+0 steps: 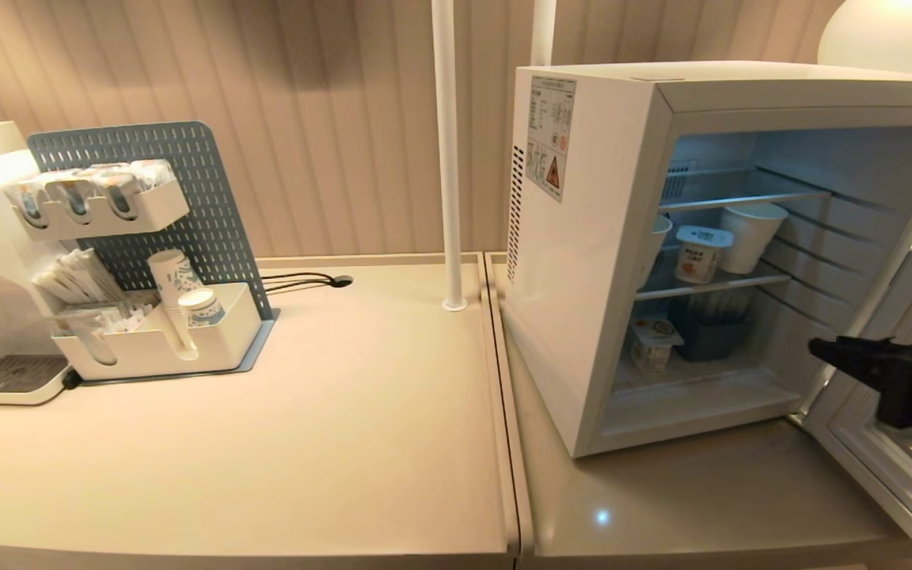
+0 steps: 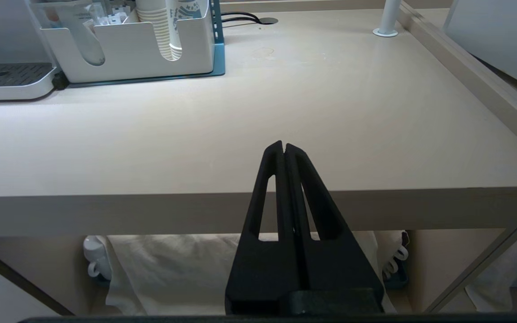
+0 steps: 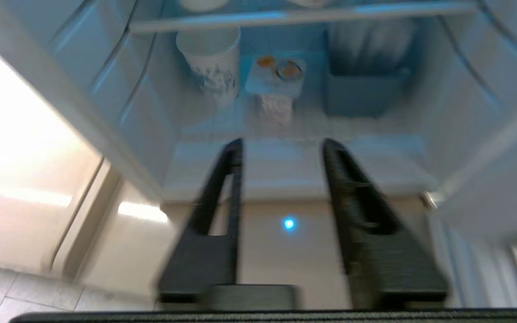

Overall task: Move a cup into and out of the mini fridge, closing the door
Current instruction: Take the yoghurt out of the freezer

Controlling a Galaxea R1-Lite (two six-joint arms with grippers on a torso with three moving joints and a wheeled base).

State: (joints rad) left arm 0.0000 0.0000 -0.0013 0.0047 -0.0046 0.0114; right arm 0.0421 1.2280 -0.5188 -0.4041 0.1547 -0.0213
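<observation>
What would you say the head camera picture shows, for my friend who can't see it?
A white mini fridge stands on a beige counter, its door swung open, with cups on its shelves. The right gripper reaches toward it.

White mini fridge [image 1: 583, 301]; grey-blue perforated pegboard [image 1: 187, 198]; beige table [image 1: 305, 443].

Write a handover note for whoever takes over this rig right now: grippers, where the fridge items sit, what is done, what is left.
Right gripper: jaws open and empty, in front of the mini fridge, aimed at its lower compartment.
Left gripper: jaws shut, empty, parked low at the table's near edge.
The door is swung open to the robot's right.
Inside: a white paper cup and a yogurt tub on the middle shelf; a small carton and a blue bin on the fridge floor.
Done: door opened.
Left: grasp a cup and move it, then close the door.
</observation>
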